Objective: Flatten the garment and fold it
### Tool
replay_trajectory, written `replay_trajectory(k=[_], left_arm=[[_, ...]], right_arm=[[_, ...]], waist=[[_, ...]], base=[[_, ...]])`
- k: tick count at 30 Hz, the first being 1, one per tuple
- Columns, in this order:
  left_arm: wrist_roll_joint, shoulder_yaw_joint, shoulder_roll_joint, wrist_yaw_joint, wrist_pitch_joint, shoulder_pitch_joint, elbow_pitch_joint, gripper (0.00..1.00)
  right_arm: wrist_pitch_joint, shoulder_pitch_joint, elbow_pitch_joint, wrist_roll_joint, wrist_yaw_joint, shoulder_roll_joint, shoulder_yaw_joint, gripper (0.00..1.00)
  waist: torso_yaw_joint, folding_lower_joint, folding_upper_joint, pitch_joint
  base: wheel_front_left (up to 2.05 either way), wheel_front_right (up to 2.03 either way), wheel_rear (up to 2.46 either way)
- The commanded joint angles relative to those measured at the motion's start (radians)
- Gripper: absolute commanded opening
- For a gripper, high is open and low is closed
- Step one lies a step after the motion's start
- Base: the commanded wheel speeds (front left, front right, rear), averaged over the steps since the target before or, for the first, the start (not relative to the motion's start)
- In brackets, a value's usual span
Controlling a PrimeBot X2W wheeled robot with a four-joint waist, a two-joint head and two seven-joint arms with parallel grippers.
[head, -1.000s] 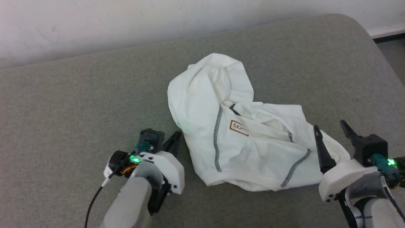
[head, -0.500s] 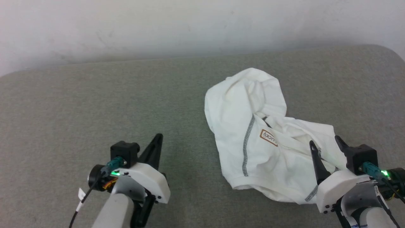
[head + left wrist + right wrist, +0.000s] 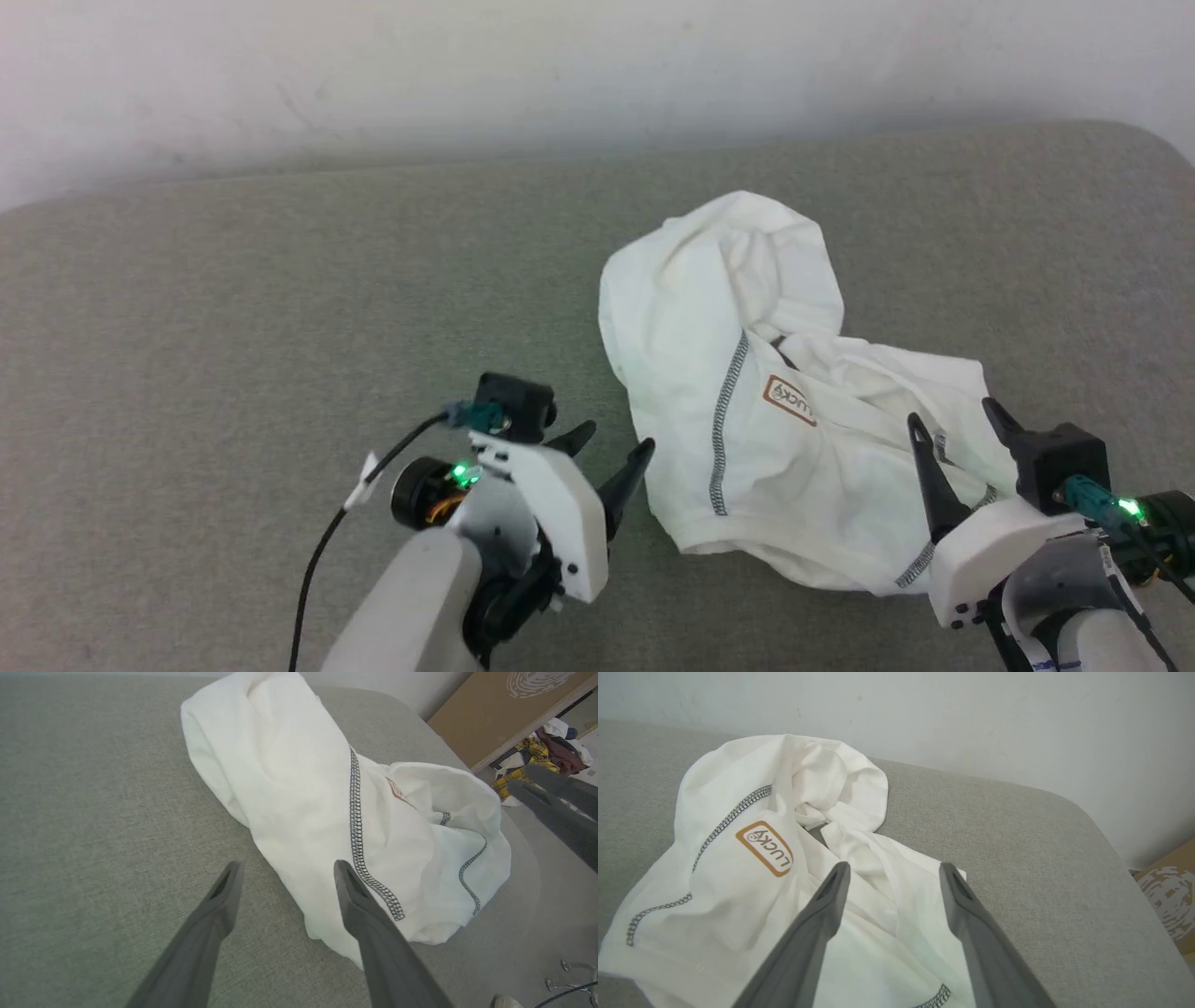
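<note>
The garment (image 3: 747, 392) lies crumpled in a heap on the grey padded table (image 3: 233, 308), right of centre, with dark zigzag seams and a brown-edged logo patch (image 3: 789, 401) facing up. My left gripper (image 3: 611, 448) is open just left of the heap's near-left edge, fingers pointing right at it, nothing between them. In the left wrist view the garment (image 3: 327, 798) lies just ahead and right of my left gripper (image 3: 285, 875). My right gripper (image 3: 948, 429) is open above the heap's near-right part. In the right wrist view its fingers (image 3: 833, 891) hover over the garment (image 3: 775, 858).
A pale wall (image 3: 560, 75) runs behind the table. The table's rounded right corner (image 3: 1120, 140) lies far right. In the left wrist view a brown board (image 3: 504, 709) and a pile of coloured clothes (image 3: 546, 751) stand beyond the table's right end.
My left gripper has opened and swung right, close to the garment's near-left edge. The head camera shifted over the last second. The right gripper stays open over the heap.
</note>
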Motion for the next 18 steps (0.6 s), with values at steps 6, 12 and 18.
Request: replay_trajectory(k=[6,12,18], left_arm=[[-0.022,-0.024,-0.007,0.006,0.127,-0.125,0.123,1.0],[0.004,-0.052,-0.006,0.02,0.168,-0.198,0.233,1.0],[-0.044,-0.104,-0.008,-0.012,0.197,-0.214,0.282,0.0]], right_arm=[[-0.019,-0.02,0.005,0.005,-0.002,0.004,0.004,1.0],[-0.036,-0.026,0.02,0.0,-0.002,0.008,0.001,1.0],[-0.047,-0.035,0.042,0.006,-0.002,0.01,0.007,1.0]], waist=[[-0.079,0.0,-0.0001,0.089],[-0.091,0.0,-0.0001,0.119],[-0.085,0.0,-0.0001,0.122]], base=[[0.0,0.0,0.0],[0.0,0.0,0.0],[0.0,0.0,0.0]])
